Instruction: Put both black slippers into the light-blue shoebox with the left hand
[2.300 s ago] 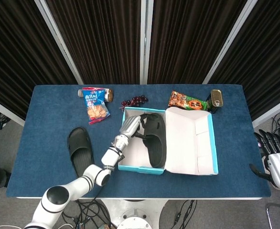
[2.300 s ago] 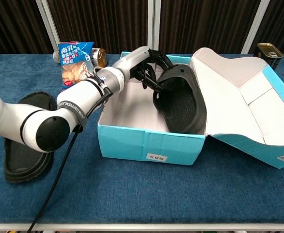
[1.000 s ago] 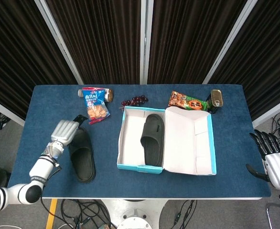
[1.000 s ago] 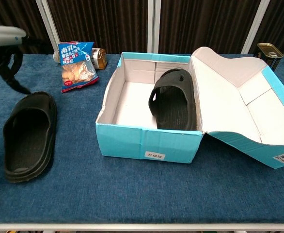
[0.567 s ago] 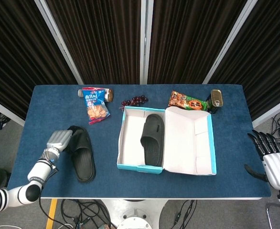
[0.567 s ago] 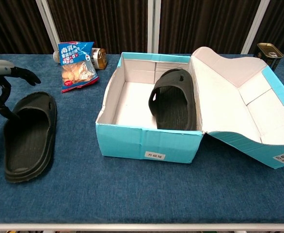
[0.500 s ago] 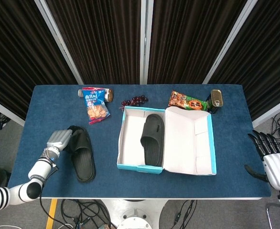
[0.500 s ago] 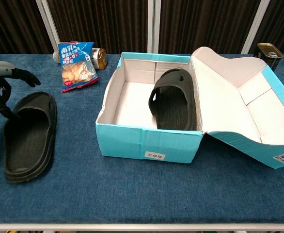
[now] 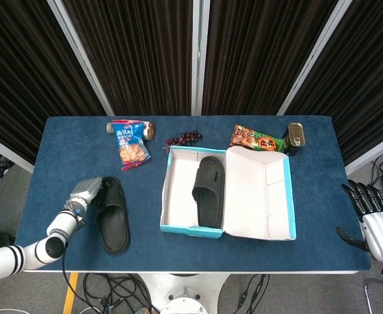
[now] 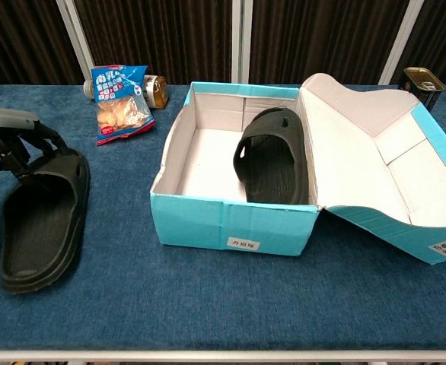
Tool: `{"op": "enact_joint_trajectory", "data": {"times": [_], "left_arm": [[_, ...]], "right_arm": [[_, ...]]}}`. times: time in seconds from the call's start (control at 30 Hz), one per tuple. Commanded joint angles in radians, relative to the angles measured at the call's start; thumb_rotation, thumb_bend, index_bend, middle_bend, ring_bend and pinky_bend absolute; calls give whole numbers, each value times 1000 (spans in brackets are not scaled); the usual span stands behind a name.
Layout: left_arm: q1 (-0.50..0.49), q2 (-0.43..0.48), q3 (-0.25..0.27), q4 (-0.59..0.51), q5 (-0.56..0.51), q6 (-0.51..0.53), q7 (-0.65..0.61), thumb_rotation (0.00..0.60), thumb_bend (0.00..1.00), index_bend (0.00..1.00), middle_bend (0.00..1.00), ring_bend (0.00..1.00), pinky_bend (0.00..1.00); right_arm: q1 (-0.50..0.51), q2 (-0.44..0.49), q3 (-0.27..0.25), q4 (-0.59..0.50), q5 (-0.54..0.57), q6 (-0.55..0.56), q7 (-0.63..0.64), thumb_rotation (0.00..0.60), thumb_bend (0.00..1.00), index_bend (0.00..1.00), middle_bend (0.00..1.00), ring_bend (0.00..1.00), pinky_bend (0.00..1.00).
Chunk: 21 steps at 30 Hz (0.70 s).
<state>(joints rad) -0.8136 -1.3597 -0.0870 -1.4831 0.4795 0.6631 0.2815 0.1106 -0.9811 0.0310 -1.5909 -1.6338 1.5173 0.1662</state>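
One black slipper (image 9: 208,191) lies inside the open light-blue shoebox (image 9: 193,231), against its right side; the chest view shows this slipper (image 10: 275,163) and the shoebox (image 10: 234,225) too. The second black slipper (image 9: 114,216) lies on the table left of the box. My left hand (image 9: 85,192) is at its toe end, fingers curled over the strap. In the chest view the left hand (image 10: 16,135) grips the strap of that slipper (image 10: 39,220), whose sole is still on the cloth. My right hand (image 9: 378,221) hangs off the table's right edge, fingers apart, holding nothing.
The box lid (image 9: 260,196) lies folded open to the right. Along the back stand a blue snack bag (image 9: 129,140), a small can (image 9: 148,130), dark grapes (image 9: 183,138), an orange-green packet (image 9: 257,140) and a tin (image 9: 297,135).
My left hand came down from the shoebox onto the second slipper's strap and closed its fingers on it. The slipper turned slightly. The right hand stayed put.
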Motion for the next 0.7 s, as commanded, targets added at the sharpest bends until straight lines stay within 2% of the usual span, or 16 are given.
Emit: {"op": "enact_joint_trajectory", "data": {"times": [0.03, 0.17, 0.4, 0.53, 0.7], "left_arm": [[28, -1, -14, -13, 39, 64, -48, 600, 153, 467, 505, 815, 824], [75, 43, -48, -71, 116, 105, -128, 600, 162, 484, 522, 819, 827], [165, 124, -157, -152, 314, 172, -351, 600, 163, 484, 523, 816, 827], [188, 104, -243, -142, 475, 193, -552, 600, 162, 482, 515, 778, 816], [153, 46, -309, -92, 660, 151, -806, 600, 161, 482, 508, 744, 790]], "right_arm": [[-1, 1, 0, -2, -1, 3, -2, 600, 132, 0, 36, 0, 0], [-3, 2, 1, -3, -2, 8, -4, 600, 132, 0, 36, 0, 0], [-2, 1, 1, -6, -4, 9, -8, 600, 132, 0, 36, 0, 0], [-2, 4, 2, -13, -6, 10, -17, 600, 131, 0, 36, 0, 0], [-2, 9, 2, -26, -4, 8, -30, 600, 132, 0, 36, 0, 0]]}}
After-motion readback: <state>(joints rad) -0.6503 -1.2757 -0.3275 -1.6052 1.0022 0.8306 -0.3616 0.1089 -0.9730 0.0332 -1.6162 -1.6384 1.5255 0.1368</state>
